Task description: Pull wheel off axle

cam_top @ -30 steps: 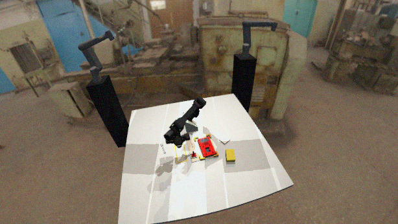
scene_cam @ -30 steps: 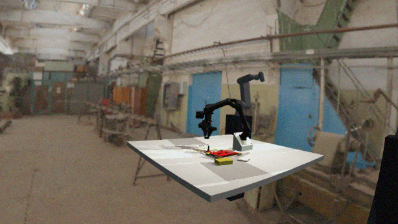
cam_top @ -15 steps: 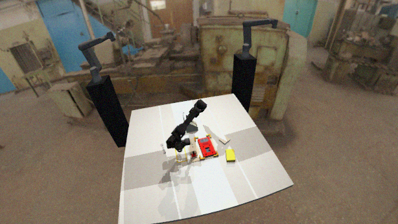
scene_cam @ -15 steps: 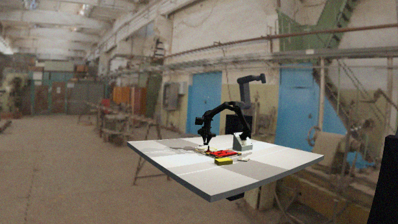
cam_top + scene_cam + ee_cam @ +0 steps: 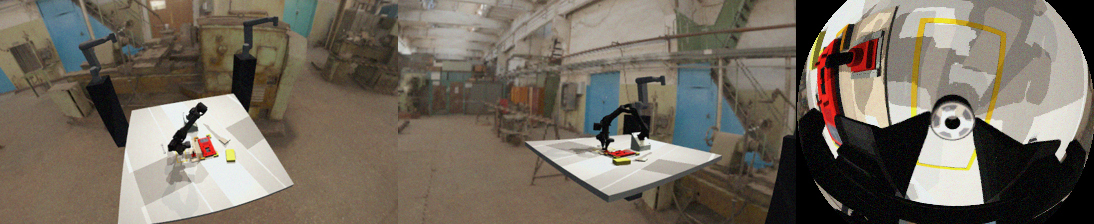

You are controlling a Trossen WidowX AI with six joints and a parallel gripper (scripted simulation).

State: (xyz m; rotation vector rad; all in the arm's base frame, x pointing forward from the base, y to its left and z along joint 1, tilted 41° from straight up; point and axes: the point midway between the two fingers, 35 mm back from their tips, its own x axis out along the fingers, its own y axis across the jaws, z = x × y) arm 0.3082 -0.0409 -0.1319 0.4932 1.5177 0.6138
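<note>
White tabletop below. Black two-fingered claw, mine, gripping wheel. Yellow-outlined rectangular area under claw. Black upright axle beside it, bare. Round grey-white wheel with dark centre hole between my fingertips, off axle.

Gripper low, fingers partly apart.

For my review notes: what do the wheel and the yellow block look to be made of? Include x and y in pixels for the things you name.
Wheel (image 5: 941, 131): probably painted plastic or metal; pale grey face with darker patches around a black centre hole, dark rim behind.
Yellow block (image 5: 230, 155) (image 5: 621, 161): perhaps foam or painted wood; evenly coloured, matt, no grain showing.
</note>
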